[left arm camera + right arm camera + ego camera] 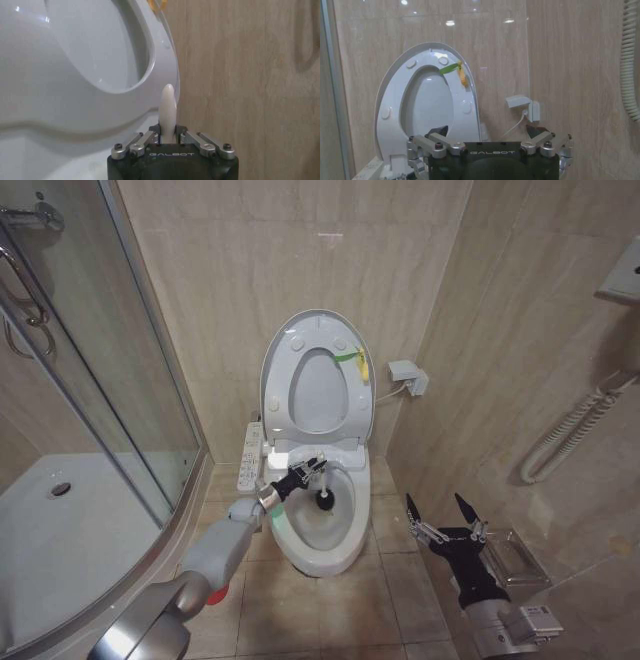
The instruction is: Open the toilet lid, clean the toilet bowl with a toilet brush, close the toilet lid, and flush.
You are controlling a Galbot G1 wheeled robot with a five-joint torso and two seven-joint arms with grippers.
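- Your left gripper (307,470) hangs over the back left part of the white ceramic elongated toilet bowl (345,545), with its jaws clenched on the thin white handle of the toilet brush (322,484).
- You can see the brush's dark head down inside the bowl, near the middle, while the handle slants up to the gripper.
- In the left wrist view, the same gripper (170,139) pinches the white handle (168,108), whose rounded tip pokes out past the jaws toward the raised seat.
- The large glossy white oval plastic toilet lid (275,350) stands upright against the beige tiled wall (220,270), with the ring-shaped seat (352,395) raised against it; small bumper pads show on the seat's underside.
- A green and yellow strip (356,358) sits on the upper right of the raised seat.
- The long white button panel (249,455) lies along the bowl's left side, just beside your left arm.
- Your right gripper (446,510) waits well to the right of the bowl, high over the tiled floor (390,580), with its jaws released and spread apart, grasping nothing.
- In the right wrist view, that gripper (490,135) points toward the raised lid (387,93) and a small white wall box with a cable (524,107).
- A curved glass shower enclosure (110,380) stands to your left.
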